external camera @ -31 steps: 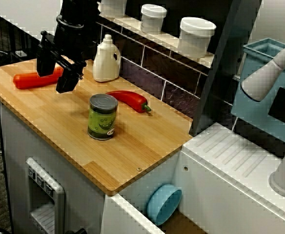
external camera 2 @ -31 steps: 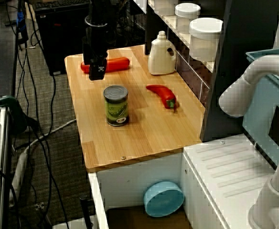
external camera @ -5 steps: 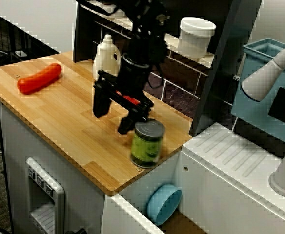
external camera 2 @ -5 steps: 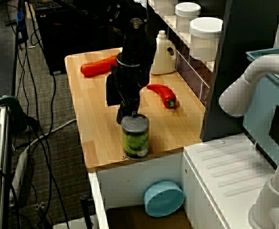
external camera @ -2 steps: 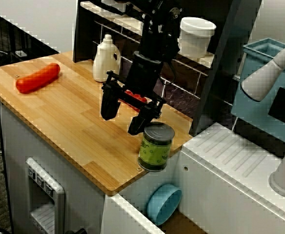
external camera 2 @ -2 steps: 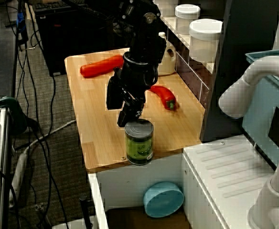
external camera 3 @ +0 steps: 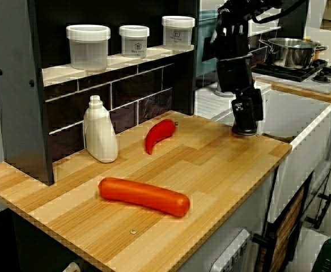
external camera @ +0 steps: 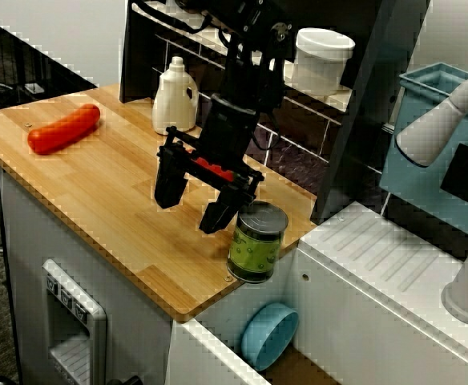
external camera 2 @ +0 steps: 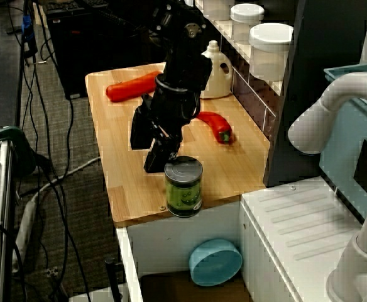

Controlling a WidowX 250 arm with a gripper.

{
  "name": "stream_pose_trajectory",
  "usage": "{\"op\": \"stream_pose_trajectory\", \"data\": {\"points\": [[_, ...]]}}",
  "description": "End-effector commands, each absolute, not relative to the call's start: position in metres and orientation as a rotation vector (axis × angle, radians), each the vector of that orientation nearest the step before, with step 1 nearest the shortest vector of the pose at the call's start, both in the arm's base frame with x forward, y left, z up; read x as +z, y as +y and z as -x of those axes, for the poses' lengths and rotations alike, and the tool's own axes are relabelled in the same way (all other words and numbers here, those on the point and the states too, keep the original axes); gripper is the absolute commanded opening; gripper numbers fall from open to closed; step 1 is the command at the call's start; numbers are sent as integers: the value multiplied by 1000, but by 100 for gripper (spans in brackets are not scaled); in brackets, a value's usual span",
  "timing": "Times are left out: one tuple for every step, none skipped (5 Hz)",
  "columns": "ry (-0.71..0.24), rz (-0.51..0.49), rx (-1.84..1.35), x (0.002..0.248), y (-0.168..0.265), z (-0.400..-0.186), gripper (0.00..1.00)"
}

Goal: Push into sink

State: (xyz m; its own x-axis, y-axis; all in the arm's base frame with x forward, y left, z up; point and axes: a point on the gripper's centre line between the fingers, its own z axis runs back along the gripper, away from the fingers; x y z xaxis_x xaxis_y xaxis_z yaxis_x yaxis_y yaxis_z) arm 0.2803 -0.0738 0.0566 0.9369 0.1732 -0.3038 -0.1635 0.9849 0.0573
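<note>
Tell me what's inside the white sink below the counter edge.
A light-blue plastic bowl lies tipped on its side inside the white sink, on the brownish floor. The frame edge cuts off the rest of the basin.

wooden counter [external camera: 98, 192] (can [external camera: 256, 241] at edge) bears bottle [external camera: 175, 96], pepper, sausage.

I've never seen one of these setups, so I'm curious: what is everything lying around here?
can: one, green label, at the counter's edge by the sink
sink: one, white walls, below the counter's end
bowl: one, light blue, tipped on edge in the sink
chili pepper: one, red, near the tiled back wall
sausage: one, orange-red, far end of the counter
bottle: one, cream, by the back wall
jars: three, white-lidded, on the shelf
pot: one, steel, on the stove
crate: one, teal, beyond the sink
claw: one, black, open, beside the can
</note>
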Motion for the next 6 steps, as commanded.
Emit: {"op": "stream_pose_trajectory", "data": {"points": [[234,-22,193,74,-59,-289,100],[238,-8,204,76,-55,-289,100],[246,-14,187,72,-66,-287,100],[269,6,169,68,-86,-285,100],[271,0,129,61,-126,-281,100],[288,-5,99,56,-158,-283,100]]}}
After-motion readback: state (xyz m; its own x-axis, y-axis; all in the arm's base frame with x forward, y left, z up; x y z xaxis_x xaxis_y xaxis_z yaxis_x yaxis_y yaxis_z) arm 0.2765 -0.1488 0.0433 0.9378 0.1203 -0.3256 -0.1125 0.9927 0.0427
